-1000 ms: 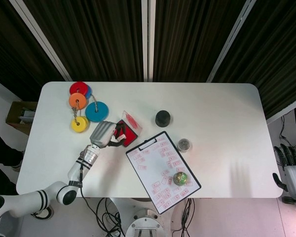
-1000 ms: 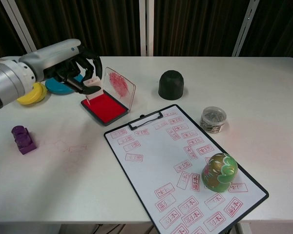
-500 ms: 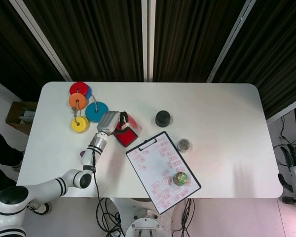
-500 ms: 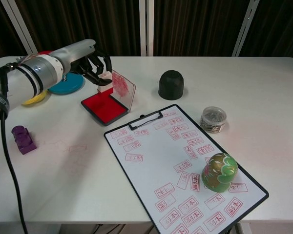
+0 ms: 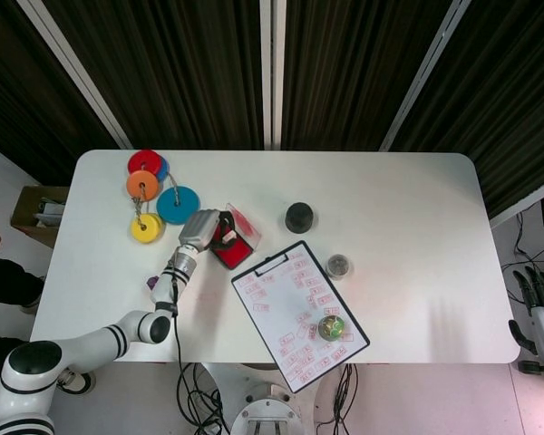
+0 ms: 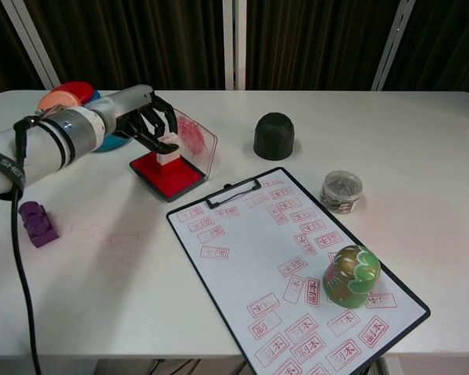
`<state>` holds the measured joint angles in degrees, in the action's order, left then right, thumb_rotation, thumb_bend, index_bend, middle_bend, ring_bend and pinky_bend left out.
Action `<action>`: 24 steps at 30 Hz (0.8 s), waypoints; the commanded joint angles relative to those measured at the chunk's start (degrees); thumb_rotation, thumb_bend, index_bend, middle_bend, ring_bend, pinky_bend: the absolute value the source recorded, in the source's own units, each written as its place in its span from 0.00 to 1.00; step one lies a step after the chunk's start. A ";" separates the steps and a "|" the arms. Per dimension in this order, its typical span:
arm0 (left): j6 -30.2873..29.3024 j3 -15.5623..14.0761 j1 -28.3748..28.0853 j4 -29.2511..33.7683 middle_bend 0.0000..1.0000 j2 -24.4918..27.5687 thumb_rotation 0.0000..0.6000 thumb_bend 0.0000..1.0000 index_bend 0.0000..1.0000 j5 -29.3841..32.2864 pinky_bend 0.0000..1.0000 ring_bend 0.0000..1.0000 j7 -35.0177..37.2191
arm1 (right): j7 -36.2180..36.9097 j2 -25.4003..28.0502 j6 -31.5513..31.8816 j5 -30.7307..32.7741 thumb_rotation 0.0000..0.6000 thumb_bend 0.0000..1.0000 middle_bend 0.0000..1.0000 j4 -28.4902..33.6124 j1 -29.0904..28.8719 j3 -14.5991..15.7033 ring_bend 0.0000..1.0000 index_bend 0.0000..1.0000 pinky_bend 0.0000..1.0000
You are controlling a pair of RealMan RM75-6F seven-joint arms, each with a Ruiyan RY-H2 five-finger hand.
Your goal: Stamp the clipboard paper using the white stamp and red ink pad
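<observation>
My left hand (image 6: 144, 125) (image 5: 202, 228) grips the white stamp (image 6: 167, 152) and holds it down on the red ink pad (image 6: 166, 175) (image 5: 231, 249), whose clear lid (image 6: 195, 137) stands open behind it. The clipboard (image 6: 297, 269) (image 5: 299, 313) lies to the right of the pad, its paper covered with several red stamp marks. My right hand (image 5: 539, 308) hangs off the table's right edge in the head view, fingers apart and holding nothing.
A green-gold egg-shaped object (image 6: 350, 276) sits on the clipboard's lower right. A black cup (image 6: 274, 136) and a small jar of clips (image 6: 341, 191) stand beyond it. Coloured discs (image 5: 154, 195) lie at the far left, a purple block (image 6: 36, 222) near the front left.
My left hand swung the white stamp toward the lid, then lowered it onto the red pad. The right hand shifted slightly at the table's right edge.
</observation>
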<state>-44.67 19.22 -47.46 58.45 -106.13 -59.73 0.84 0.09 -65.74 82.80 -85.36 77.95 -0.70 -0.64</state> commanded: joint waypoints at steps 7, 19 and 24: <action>1.24 -0.12 0.50 -1.78 0.72 -0.32 1.00 0.47 0.68 0.48 1.00 1.00 3.46 | -0.37 0.02 -1.30 0.14 1.00 0.27 0.00 0.33 -0.40 0.26 0.00 0.00 0.00; -0.80 -2.40 1.75 -5.89 0.74 -3.03 1.00 0.47 0.70 -4.18 1.00 1.00 9.15 | -0.75 -0.08 -2.21 0.12 1.00 0.27 0.00 0.83 -1.04 0.22 0.00 0.00 0.00; -0.87 -2.52 1.66 -7.75 0.74 -4.10 1.00 0.47 0.70 -5.06 1.00 1.00 10.59 | -0.70 0.04 -2.30 0.35 1.00 0.27 0.00 0.84 -1.02 0.18 0.00 0.00 0.00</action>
<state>-45.53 16.74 -45.77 50.98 -110.01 -64.59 11.16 -0.62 -65.70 80.50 -85.02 78.79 -1.72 -0.46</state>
